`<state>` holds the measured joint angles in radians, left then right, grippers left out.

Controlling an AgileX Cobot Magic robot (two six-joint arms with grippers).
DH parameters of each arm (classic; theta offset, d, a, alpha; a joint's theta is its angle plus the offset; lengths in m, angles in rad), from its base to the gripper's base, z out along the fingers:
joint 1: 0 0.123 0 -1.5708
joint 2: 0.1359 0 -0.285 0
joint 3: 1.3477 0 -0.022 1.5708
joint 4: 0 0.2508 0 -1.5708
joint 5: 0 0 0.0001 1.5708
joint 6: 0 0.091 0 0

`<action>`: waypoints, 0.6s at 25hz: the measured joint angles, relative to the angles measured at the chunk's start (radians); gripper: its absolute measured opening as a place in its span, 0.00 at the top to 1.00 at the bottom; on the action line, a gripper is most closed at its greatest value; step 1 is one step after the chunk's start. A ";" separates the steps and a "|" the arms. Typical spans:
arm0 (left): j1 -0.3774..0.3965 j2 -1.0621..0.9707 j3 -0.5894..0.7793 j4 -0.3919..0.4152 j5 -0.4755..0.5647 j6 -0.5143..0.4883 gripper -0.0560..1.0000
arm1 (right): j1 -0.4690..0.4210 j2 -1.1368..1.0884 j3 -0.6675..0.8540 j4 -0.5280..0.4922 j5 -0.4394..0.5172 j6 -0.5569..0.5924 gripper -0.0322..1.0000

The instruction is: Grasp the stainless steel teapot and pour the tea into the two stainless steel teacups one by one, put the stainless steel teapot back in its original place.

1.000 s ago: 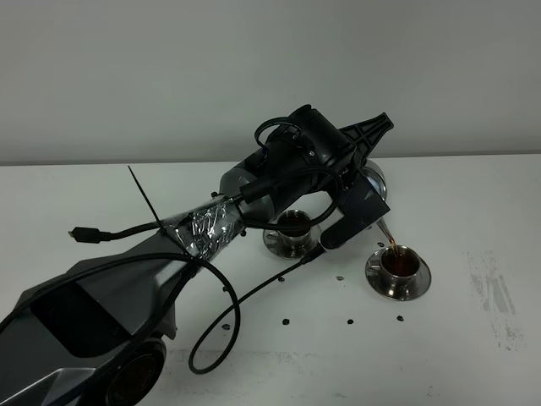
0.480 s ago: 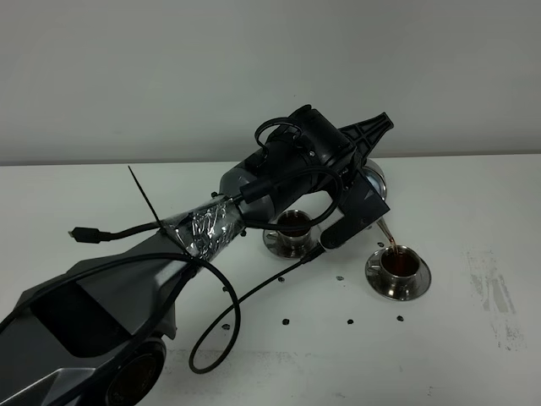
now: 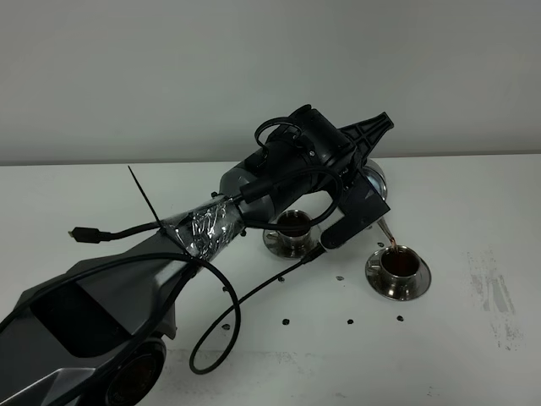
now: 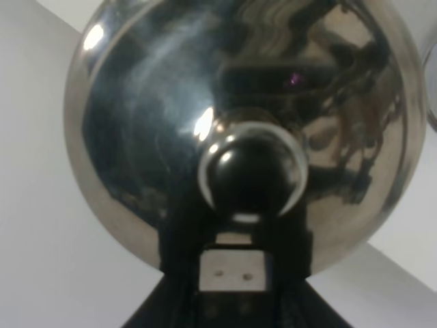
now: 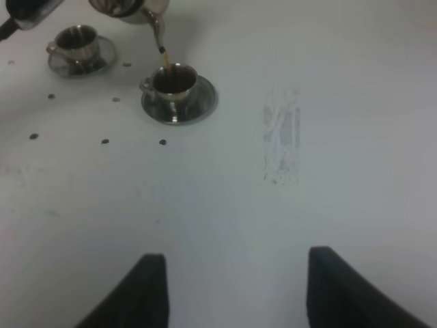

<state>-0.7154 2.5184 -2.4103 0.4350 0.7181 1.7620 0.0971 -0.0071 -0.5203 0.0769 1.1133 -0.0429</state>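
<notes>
My left gripper [image 3: 362, 173] reaches across to the right and is shut on the loop handle of the stainless steel teapot [image 3: 377, 179], which is tilted spout-down. A thin stream of dark tea [image 3: 390, 238] falls from the spout into the right teacup [image 3: 399, 264] on its saucer. The left teacup [image 3: 292, 225] on its saucer also holds dark liquid. The left wrist view is filled by the teapot [image 4: 246, 109] and its lid knob [image 4: 250, 171]. The right wrist view shows both cups [image 5: 174, 82] [image 5: 76, 41] from afar. My right gripper [image 5: 235, 290] is open and empty. The round plate is hidden.
Small dark dots [image 3: 349, 321] are scattered on the white table in front of the cups. A grey scuff mark [image 3: 497, 298] lies at the right, also in the right wrist view [image 5: 281, 135]. A black cable [image 3: 221, 338] loops off my left arm over the table's front.
Nothing has visibly moved. The teapot stays tilted and the tea keeps streaming into the right cup.
</notes>
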 joint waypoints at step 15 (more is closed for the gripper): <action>0.029 0.000 0.000 -0.108 0.052 -0.101 0.72 | 0.000 0.000 0.000 0.000 0.000 0.000 0.53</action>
<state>-0.6864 2.5184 -2.4103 0.3267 0.7696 1.6608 0.0971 -0.0071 -0.5203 0.0769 1.1133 -0.0429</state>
